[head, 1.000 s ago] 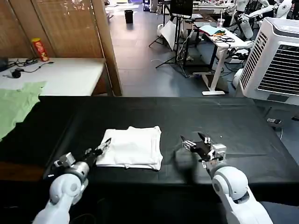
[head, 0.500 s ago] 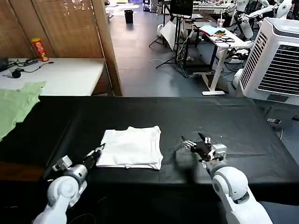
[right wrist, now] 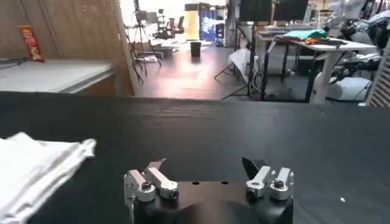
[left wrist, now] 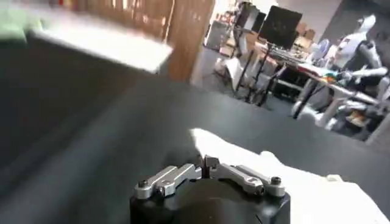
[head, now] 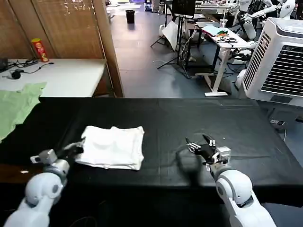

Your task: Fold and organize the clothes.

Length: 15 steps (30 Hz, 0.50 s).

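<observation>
Head view puts two grippers nearest the robot, at the front edge of one black tabletop (head: 199,118). The left gripper (head: 75,149) sits at the front left, its fingers pressed together on the near left edge of the T-shirt (head: 112,146); the left wrist view shows the same gripper (left wrist: 204,165) with its two fingers closed to a point against the white cloth (left wrist: 292,182). The right gripper (head: 196,144) rests low over the bare black surface at the front right, well apart from the shirt, with its two fingers spread. In the right wrist view that gripper (right wrist: 204,165) holds nothing between its parted fingers, and the shirt's corner (right wrist: 36,164) lies off to one side.

One white T-shirt lies folded into a rough rectangle on the left half of the tabletop, plain side up, no lettering showing.

Farther back on the left, one light green garment (head: 16,106) drapes from a white table (head: 71,75) onto the black surface. On that white table stands one red and yellow can (head: 40,50) beside a dark cable (head: 21,66). At the far right stands one white fan unit (head: 279,61).
</observation>
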Motion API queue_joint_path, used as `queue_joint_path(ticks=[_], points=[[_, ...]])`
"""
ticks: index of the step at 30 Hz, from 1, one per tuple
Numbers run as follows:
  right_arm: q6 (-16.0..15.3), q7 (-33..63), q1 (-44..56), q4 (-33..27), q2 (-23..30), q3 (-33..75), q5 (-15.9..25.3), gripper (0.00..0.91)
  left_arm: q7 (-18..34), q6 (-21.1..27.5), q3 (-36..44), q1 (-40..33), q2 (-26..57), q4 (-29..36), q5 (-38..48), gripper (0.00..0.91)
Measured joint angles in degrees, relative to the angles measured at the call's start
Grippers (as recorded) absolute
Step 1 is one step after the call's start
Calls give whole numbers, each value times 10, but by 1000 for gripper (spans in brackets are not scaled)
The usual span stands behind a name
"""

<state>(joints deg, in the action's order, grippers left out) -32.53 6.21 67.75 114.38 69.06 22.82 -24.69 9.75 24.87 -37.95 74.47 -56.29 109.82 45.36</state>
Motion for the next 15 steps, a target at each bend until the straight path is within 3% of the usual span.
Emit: queue_joint_path(ticks=[8, 15], points=[[1, 1, -7, -2, 12, -11, 2, 878, 33, 16, -64, 19, 125, 66, -2, 0], [4, -1, 6, 3, 7, -3, 4, 878, 70, 34, -27, 19, 122, 144, -40, 0]])
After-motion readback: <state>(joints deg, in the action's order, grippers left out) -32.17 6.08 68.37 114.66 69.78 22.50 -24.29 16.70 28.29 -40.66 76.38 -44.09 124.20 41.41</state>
